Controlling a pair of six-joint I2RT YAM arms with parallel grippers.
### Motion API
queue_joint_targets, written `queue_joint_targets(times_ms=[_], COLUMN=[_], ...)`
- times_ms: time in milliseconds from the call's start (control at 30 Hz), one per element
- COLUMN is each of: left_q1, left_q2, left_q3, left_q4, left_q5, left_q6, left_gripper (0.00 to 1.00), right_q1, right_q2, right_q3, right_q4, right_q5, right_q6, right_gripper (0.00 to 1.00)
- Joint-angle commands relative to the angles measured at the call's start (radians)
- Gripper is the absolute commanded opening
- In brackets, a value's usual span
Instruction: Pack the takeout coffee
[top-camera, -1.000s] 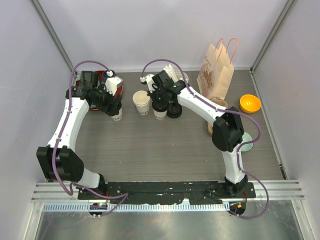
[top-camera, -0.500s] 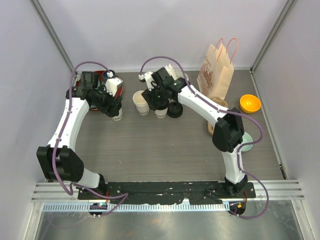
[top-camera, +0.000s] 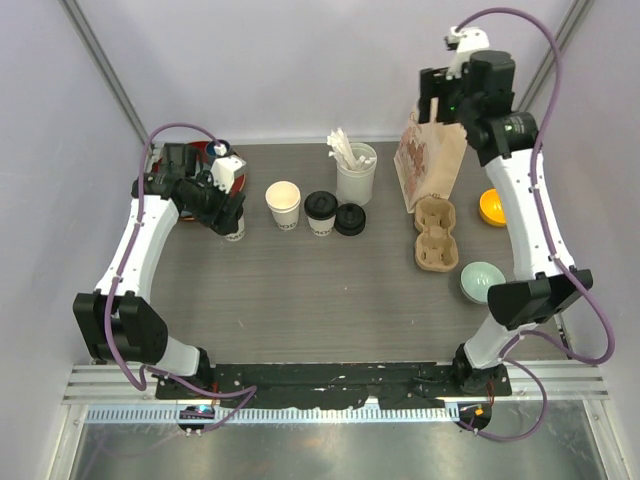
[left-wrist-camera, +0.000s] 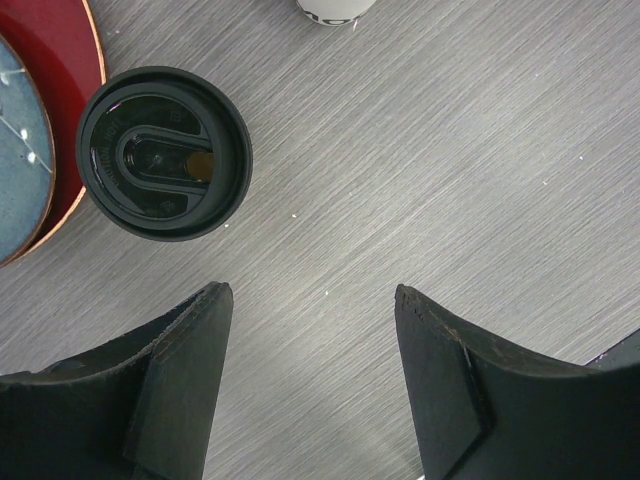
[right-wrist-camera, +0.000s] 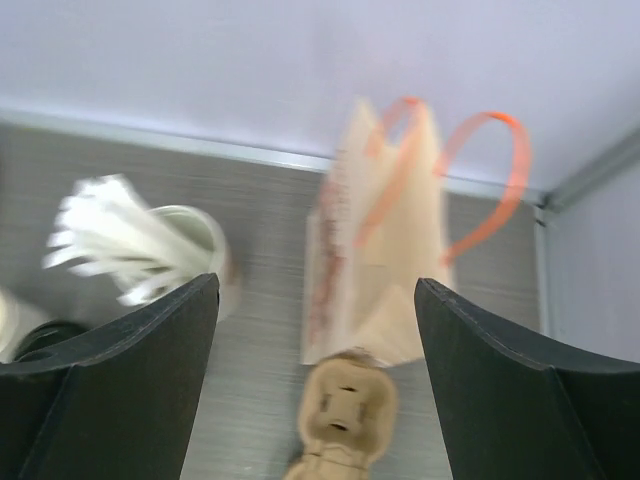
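Right gripper hangs wide open, empty, above the bag. Left gripper is partly open, far left of it. Open cup and lidded cup stand left of the bag.

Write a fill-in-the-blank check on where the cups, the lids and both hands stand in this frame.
1. The right hand, jaws open, hangs high by the tan paper ____.
2. The cup beside the loose lid is topped with a black ____.
3. Both wells of the pulp carrier are ____.
4. The left hand holds nothing; its jaws are ____.

Missing words: bag; lid; empty; open.
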Motion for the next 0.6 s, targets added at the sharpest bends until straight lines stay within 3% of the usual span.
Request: queue_joint_targets(times_ms=[0,233,500,533,567], left_q1=[0.006,0.006,0.005,0.006,0.005], left_q2=[-0.013,-0.005,-0.004,-0.005,-0.007], left_q3=[0.014,0.005,0.015,0.014,0.014], left_q4=[-0.01,-0.017,-0.023,-0.023,-0.026], left_q5=[0.021,0.016,0.012,0.015,0.015], left_q6=[0.023,0.029,0.033,0.033,0.033], left_gripper=[0.7,0.7,0.7,0.69,0.7], right_q1=[-0.099,-0.154,-0.154,-0.156,-0.157], right_q2=[0.075,0.184,0.291,0.314,0.322], right_q3=[0.005,0.062,0.117,0.125,0.125], right_q4=[-0.014,-0.02,-0.027,-0.036,-0.04], right_q5=[0.038,-0.106,-0.103,-0.099,-0.094], right_q6=[0.015,-0.057,-0.159,-0.169,-0.183], right_gripper=[0.84,0.78,0.73,0.71,0.61])
